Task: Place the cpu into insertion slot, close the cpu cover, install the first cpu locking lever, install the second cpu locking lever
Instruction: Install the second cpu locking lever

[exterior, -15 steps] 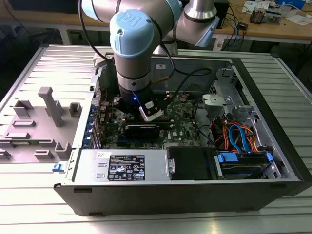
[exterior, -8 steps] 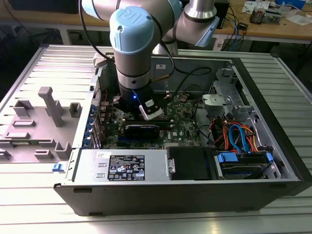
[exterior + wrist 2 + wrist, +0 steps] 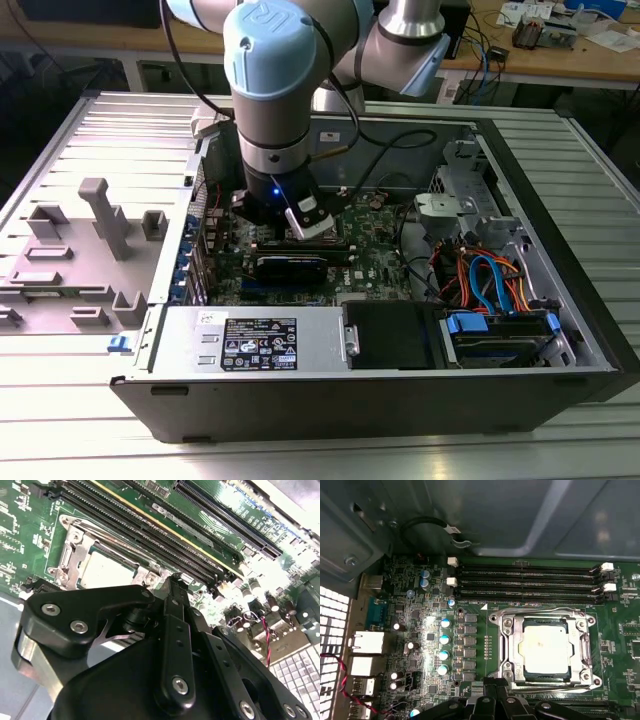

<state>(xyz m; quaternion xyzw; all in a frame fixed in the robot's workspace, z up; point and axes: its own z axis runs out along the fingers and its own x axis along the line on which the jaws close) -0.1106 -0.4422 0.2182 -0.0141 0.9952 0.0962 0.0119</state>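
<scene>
My claw point(image 3: 172, 580) hovers just beside the insertion slot point(image 3: 546, 647), fingers pressed together, holding nothing; cpu point(image 3: 543, 648) sits in the slot, cpu cover point(image 3: 507, 645) down over it

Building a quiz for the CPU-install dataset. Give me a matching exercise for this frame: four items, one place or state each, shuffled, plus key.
Items:
1. cpu
2. cpu cover
3. memory slots
4. gripper

Descriptions:
A. long, black, empty, beside the socket
B. silver frame lying flat around the chip
C. dull silver top, seated in the insertion slot
D. black, just above the green board at the socket's edge

Pairs: 1-C, 2-B, 3-A, 4-D
</scene>
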